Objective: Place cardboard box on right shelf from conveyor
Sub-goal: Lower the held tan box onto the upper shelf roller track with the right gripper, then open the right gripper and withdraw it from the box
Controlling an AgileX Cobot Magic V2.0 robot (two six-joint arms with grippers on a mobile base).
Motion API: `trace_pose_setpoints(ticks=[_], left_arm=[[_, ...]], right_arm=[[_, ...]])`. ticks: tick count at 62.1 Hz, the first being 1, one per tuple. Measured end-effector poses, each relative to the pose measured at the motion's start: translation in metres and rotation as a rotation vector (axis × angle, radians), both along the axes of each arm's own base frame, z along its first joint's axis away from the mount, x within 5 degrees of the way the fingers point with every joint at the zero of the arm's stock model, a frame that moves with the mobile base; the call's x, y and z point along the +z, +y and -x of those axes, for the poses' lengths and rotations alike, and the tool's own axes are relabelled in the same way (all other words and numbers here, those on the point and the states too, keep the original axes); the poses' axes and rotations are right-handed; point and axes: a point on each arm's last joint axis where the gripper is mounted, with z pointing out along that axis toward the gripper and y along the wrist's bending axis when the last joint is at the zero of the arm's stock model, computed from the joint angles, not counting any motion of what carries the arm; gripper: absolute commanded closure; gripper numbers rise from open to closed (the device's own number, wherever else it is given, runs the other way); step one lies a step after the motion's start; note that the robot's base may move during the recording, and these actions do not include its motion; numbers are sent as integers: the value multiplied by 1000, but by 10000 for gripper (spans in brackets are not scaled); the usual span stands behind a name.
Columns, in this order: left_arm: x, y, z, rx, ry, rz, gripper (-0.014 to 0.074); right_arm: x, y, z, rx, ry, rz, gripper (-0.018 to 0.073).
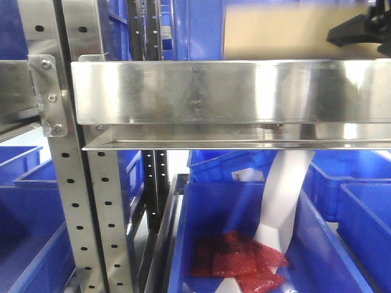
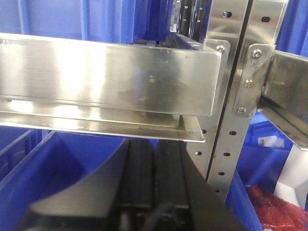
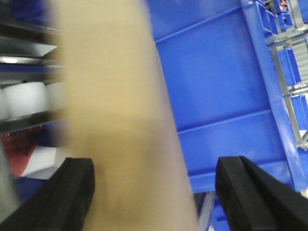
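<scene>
The cardboard box point(image 1: 287, 33), plain tan, stands on top of the right shelf point(image 1: 214, 91), a shiny steel level with a broad front lip. My right gripper point(image 1: 360, 30) is at the box's right end. In the right wrist view the blurred cardboard box point(image 3: 120, 120) fills the space between the jaws of my right gripper point(image 3: 155, 166), which is open. The left finger lies beside the box, and blue shows between the box and the right finger. My left gripper point(image 2: 154, 144) is shut on nothing, its tips just under a steel shelf lip point(image 2: 110, 77). The conveyor is out of view.
Perforated steel uprights point(image 1: 67, 183) stand left of the shelf. Blue plastic bins point(image 1: 330, 244) sit below it, one holding red packets point(image 1: 238, 262) and a white sheet point(image 1: 284, 195). More blue bins point(image 1: 24, 232) are at lower left and behind the box point(image 3: 216, 82).
</scene>
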Motion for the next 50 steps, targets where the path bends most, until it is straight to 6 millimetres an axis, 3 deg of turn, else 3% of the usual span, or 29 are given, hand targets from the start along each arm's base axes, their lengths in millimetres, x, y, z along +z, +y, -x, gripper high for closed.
trace_pose_setpoints(ticks=[12,21,26,37,50], left_arm=[[0,0,0,0,0,0,715],[0,0,0,0,0,0,715],[0,0,0,0,0,0,715],[0,0,0,0,0,0,715],[0,0,0,0,0,0,715]], right_arm=[[9,-3,17,-15,-30,-78,-46],[22,-9,25,-105,-27,-260,-12],[26,-18,30,-228,19,-445,95],[20,-48,37,-486,103,-703,540],[-2,-70,61,-631,113,-1019,532]])
